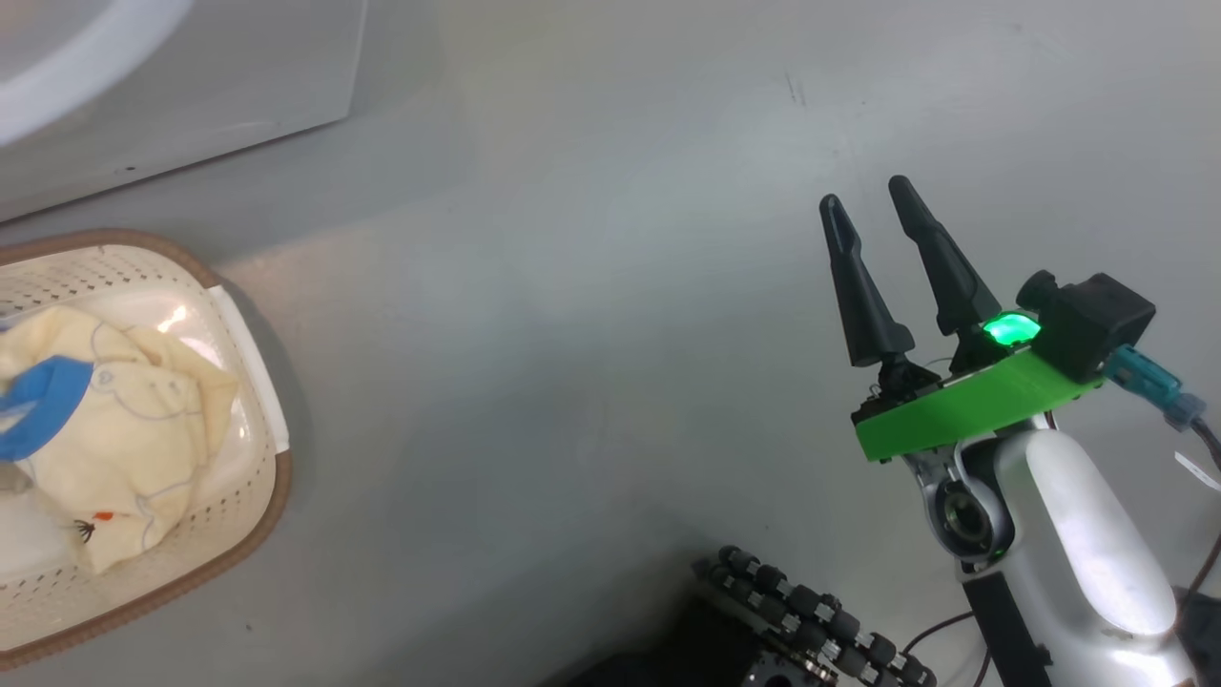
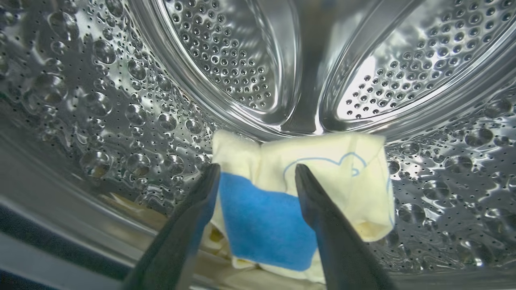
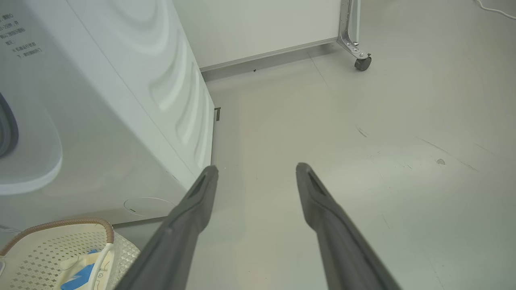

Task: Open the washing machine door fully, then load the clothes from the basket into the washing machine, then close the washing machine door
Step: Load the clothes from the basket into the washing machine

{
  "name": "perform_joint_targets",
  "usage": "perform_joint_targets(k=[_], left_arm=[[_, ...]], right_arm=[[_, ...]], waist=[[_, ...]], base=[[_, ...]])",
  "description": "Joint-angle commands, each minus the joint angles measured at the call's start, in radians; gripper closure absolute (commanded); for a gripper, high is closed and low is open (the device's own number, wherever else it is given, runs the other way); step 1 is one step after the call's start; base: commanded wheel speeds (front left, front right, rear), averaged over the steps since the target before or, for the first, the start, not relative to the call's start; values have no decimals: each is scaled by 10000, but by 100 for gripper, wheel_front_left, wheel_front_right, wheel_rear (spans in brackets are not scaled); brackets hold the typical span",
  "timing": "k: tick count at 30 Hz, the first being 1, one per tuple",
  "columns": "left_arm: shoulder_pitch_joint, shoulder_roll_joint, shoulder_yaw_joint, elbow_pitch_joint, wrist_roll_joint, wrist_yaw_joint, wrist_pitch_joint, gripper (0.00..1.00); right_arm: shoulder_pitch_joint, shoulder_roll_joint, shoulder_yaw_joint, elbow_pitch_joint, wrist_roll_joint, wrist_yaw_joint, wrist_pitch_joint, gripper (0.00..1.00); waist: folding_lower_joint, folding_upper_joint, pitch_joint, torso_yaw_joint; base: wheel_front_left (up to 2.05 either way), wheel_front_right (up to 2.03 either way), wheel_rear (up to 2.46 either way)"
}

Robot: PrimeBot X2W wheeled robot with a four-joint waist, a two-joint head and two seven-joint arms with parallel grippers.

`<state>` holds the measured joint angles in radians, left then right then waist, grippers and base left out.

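My left gripper [image 2: 256,171] is inside the perforated steel drum [image 2: 225,52] of the washing machine [image 1: 191,86], and it is open. A cream-yellow garment [image 2: 334,169] with a blue patch lies loose against the drum's back wall, just beyond the fingertips. More cream cloth shows beneath it. Further clothes [image 1: 124,429] lie in the basket [image 1: 277,496] on the floor in front of the washing machine [image 3: 100,100]. My right gripper [image 1: 865,193] hangs open and empty over bare floor, well to the right of the basket [image 3: 60,223]. The washing machine door is out of view.
Grey floor [image 1: 572,382] stretches between the basket and my right arm. My wheeled base [image 1: 811,611] sits at the bottom of the head view. A white panel on a caster wheel [image 3: 363,63] stands behind the washer's side.
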<state>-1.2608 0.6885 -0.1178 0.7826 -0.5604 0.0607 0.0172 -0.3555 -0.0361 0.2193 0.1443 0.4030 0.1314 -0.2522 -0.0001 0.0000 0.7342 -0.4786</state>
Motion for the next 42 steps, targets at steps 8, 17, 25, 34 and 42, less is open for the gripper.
perform_joint_targets(k=[8, 17, 25, 34, 42], left_arm=[[964, -57, 206, -358, -220, -14, -645, 0], [3054, -484, 62, -1255, -216, 291, -1315, 0], [5386, -959, 121, -3171, -294, 957, -1912, 0], [7835, -1602, 23, -5395, -204, 1771, -2312, 0], [9563, -1986, -362, -6988, 32, 2288, -2383, 0]], right_arm=[[109, -141, -62, -269, -204, -7, -95, 0], [465, -141, -273, -139, -512, -7, -95, 0], [925, -141, -608, -164, -945, -7, 43, 0], [1480, -141, -1166, -625, -1482, -7, 564, 0], [1984, -141, -1685, -1291, -1961, -7, 1146, 0]], waist=[[1, 0, -413, 364], [1, 0, -1393, 814], [1, 0, -2393, 1391], [1, 0, -3355, 2112], [1, 0, -4158, 2783]], base=[[0, 0, 0], [0, 0, 0], [0, 0, 0], [0, 0, 0], [0, 0, 0]])
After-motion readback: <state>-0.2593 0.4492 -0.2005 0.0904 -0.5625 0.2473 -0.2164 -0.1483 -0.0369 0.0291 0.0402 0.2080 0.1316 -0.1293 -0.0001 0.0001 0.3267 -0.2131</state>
